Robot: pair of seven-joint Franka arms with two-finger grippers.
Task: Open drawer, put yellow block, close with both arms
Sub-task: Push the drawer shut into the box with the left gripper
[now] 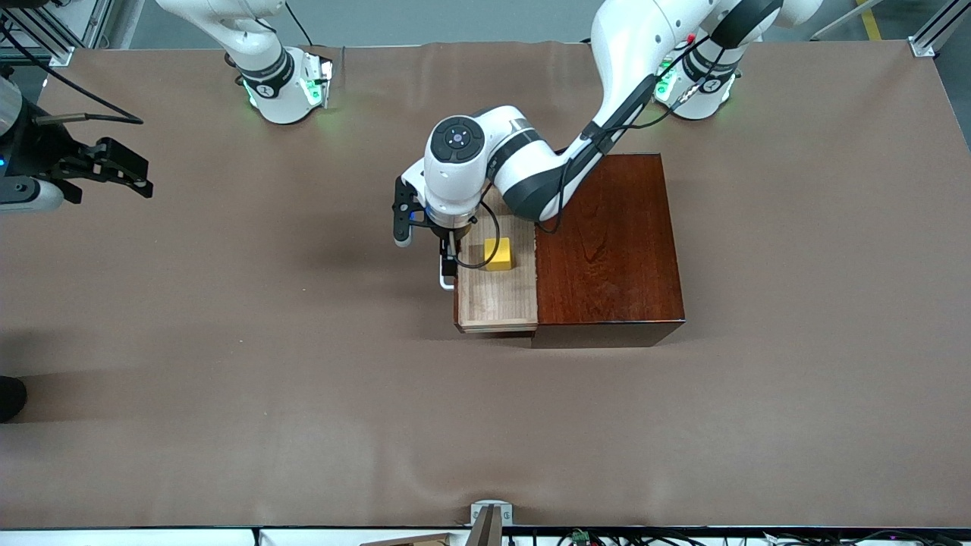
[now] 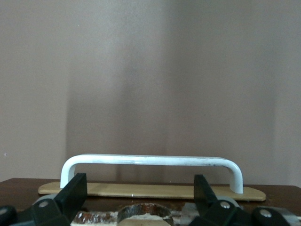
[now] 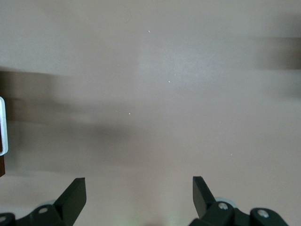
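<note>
The drawer [image 1: 497, 299] is pulled out of the dark reddish-brown box [image 1: 607, 243] toward the right arm's end of the table. The yellow block [image 1: 498, 254] lies inside it on the pale wood. My left gripper [image 1: 448, 262] hangs over the drawer's front, just above the white handle [image 1: 446, 284]. In the left wrist view the handle [image 2: 150, 160] runs across just past my left gripper [image 2: 139, 193], which is open and holds nothing. My right gripper [image 1: 140, 176] waits open in the air at the right arm's end of the table, with only brown cloth below it [image 3: 139, 188].
The brown cloth [image 1: 303, 394] covers the whole table, with slight wrinkles. The box stands near the table's middle, toward the left arm's end. One end of the white handle [image 3: 3, 127] shows at the edge of the right wrist view.
</note>
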